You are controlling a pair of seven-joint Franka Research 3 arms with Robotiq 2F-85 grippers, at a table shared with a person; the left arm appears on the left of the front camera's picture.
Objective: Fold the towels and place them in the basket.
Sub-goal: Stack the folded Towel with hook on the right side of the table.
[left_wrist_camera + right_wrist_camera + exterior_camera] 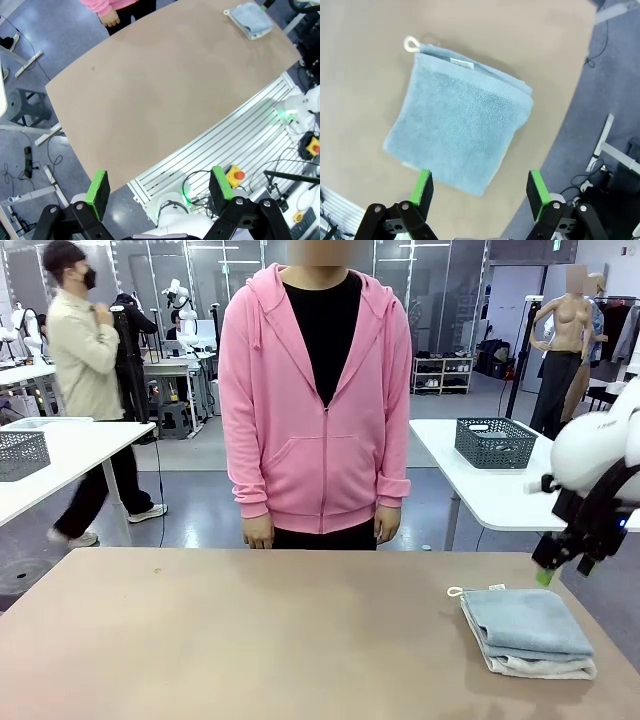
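In the front view the right hand is in view below its own arm, which is cut off by the picture's right edge; of the green pads only a tip is seen. The paler towel is largely covered by the blue towel folded on top, so only its edges are shown. The small label on the blue towel cannot be read. The person is cut off by the counter below the hips.
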